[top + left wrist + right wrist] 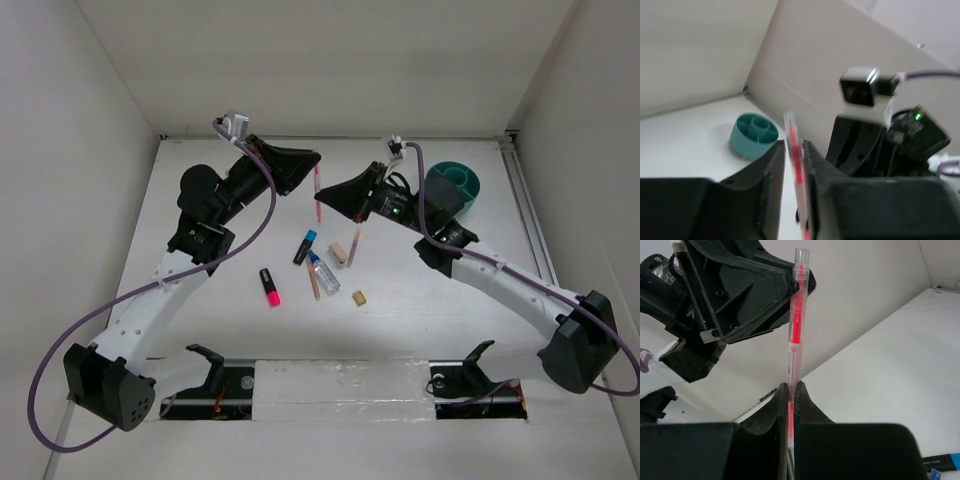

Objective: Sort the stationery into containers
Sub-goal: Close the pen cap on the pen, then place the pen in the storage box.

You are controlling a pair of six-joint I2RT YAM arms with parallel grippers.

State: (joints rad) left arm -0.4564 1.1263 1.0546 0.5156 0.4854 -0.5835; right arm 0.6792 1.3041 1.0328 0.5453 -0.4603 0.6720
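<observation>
A clear pink pen (317, 190) stands upright above the table between both grippers. My right gripper (322, 200) is shut on its lower part; in the right wrist view the fingers (781, 405) pinch the pen (795, 340). My left gripper (313, 165) is around the pen's upper end. In the left wrist view the pen (796, 160) lies against the right finger with a thin gap at the left finger. The teal organiser (470, 190) stands at the far right, and also shows in the left wrist view (745, 142).
On the table below lie a pink-capped marker (269, 286), a blue-capped marker (305, 247), a clear bottle (323, 272), a pink eraser (339, 250), a tan block (359, 297) and thin pencils (313, 283). White walls enclose the table on three sides.
</observation>
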